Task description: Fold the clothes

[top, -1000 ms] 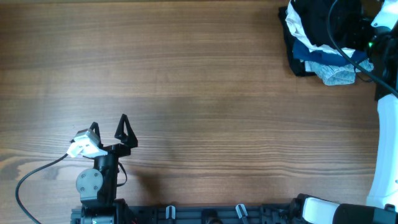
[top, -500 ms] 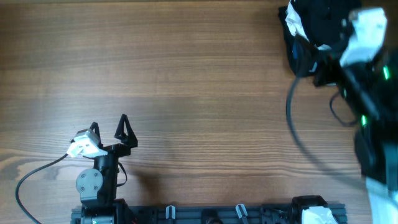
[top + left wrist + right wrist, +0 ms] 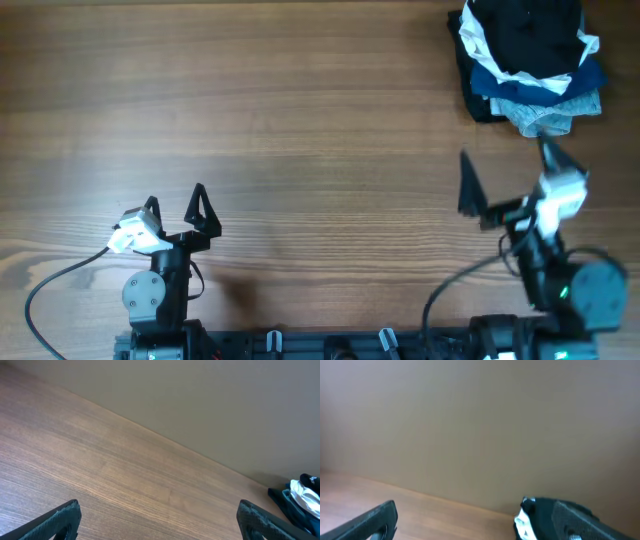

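Right now you hold nothing: left gripper (image 3: 175,208) and right gripper (image 3: 508,175) both hang released at the near edge. The shirt (image 3: 525,35) tops the far-right pile (image 3: 545,112). Next, likely reach the right gripper there and drag it onto bare tabletop (image 3: 320,120).

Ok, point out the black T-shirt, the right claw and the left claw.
black T-shirt (image 3: 525,35), overhead view, middle of its dark fabric
right claw (image 3: 502,152), overhead view, midway between fingertips
left claw (image 3: 174,194), overhead view, midway between fingertips
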{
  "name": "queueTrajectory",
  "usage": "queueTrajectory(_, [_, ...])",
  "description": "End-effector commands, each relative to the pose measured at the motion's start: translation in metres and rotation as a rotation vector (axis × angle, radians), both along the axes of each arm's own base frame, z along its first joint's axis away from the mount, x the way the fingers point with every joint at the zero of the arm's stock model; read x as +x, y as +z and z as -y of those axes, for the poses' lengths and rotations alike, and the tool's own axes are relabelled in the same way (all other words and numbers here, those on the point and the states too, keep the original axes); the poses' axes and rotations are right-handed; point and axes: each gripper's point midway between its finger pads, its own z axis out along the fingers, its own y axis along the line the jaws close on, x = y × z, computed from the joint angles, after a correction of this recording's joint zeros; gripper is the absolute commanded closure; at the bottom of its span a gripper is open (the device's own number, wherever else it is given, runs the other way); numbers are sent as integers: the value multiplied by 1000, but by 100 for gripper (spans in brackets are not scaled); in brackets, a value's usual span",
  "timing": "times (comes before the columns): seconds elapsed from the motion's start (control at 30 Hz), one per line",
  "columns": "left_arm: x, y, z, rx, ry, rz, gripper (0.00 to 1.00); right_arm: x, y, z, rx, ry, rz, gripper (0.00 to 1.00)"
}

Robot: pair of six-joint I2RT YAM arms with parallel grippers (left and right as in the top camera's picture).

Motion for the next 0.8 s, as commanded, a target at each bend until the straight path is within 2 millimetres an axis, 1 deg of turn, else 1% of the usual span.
queueTrajectory(0.0, [0, -1, 4, -3, -19, 4, 0, -5, -48, -5, 31, 43, 13, 0])
queueTrajectory(0.13, [0, -1, 4, -3, -19, 4, 0, -8, -78, -5, 61, 51, 33, 0])
queueTrajectory(0.23, [0, -1, 4, -3, -19, 4, 0, -8, -92, -5, 50, 48, 26, 0])
queueTrajectory(0.33, [0, -1, 4, -3, -19, 4, 0, -5, -107, -5, 30, 43, -20, 0])
queueTrajectory(0.57, [0, -1, 4, -3, -19, 4, 0, 1, -139, -6, 34, 45, -117, 1])
queueTrajectory(0.77, [0, -1, 4, -3, -19, 4, 0, 1, -156, -8, 94, 63, -205, 0])
